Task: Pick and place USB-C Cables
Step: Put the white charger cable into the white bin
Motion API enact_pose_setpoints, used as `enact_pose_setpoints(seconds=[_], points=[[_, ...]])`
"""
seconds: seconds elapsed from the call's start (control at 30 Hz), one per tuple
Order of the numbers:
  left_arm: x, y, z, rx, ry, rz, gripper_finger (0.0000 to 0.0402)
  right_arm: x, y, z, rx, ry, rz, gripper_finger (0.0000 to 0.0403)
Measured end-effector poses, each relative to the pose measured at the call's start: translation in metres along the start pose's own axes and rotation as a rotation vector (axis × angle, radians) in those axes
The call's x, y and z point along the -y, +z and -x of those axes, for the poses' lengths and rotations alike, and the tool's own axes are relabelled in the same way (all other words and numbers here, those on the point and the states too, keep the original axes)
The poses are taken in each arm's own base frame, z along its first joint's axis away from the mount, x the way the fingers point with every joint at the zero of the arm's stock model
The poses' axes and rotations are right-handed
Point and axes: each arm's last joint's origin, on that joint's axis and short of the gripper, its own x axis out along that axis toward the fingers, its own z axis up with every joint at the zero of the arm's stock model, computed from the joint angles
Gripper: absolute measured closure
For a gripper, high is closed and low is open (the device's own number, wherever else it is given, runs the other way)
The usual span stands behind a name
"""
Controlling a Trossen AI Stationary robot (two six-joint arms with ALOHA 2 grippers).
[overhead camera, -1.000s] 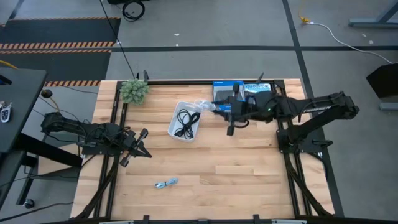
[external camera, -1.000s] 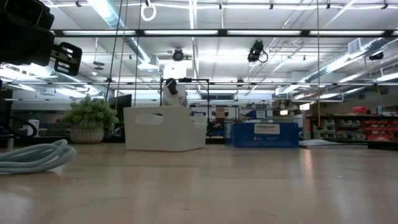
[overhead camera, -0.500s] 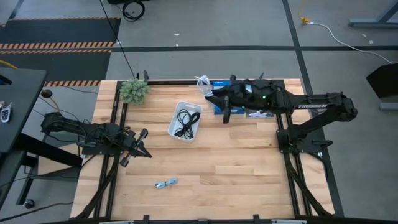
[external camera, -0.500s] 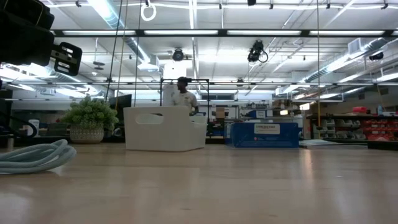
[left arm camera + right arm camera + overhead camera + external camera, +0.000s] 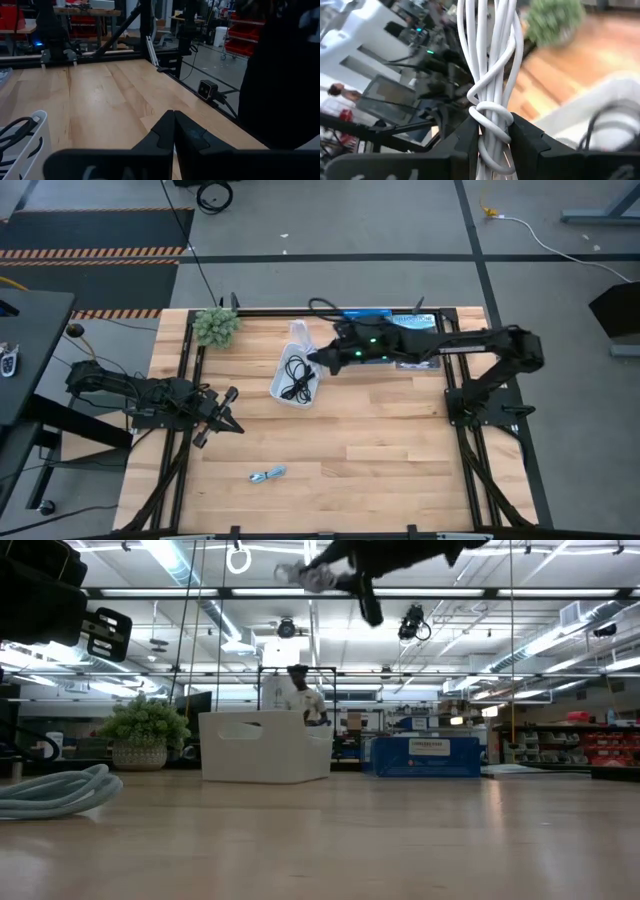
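Right wrist view shows my right gripper (image 5: 492, 135) pinching the white cable (image 5: 492, 75) bundle just below its wrap loop, so the coil stays together and hangs as one piece instead of unspooling. From the high view, I hold it in the air over the far end of the white bin (image 5: 298, 376), which sits toward the far edge of the counter, left of centre. I judge this the carry stage, with release into the bin to come. A black cable (image 5: 298, 375) already lies inside that bin, so the drop should go beside it without snagging its loops.

The pale blue cable (image 5: 267, 475) rests alone near the front edge, left of centre, well apart from the bin; it is unpicked. My left gripper (image 5: 214, 424) waits low near the left edge, its fingers (image 5: 165, 131) pressed together and holding nothing. A small plant (image 5: 216, 326) stands at the far left corner.
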Motion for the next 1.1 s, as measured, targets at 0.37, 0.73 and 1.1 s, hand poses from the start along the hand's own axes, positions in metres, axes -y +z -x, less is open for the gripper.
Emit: enact_pose_setpoints(seconds=[0.37, 0.73, 1.1], points=[[0.000, 0.000, 0.000, -0.001, 0.000, 0.000, 0.0390, 0.032, -0.013, -0.058, -0.116, -0.077, -0.250, 0.0309], [0.000, 0.000, 0.000, -0.002, 0.000, 0.000, 0.0390, 0.100, -0.044, -0.110, -0.291, -0.193, -0.560, 0.0309], [0.000, 0.000, 0.000, -0.002, 0.000, 0.000, 0.0390, 0.138, -0.053, -0.126, -0.252, -0.281, -0.823, 0.0269]])
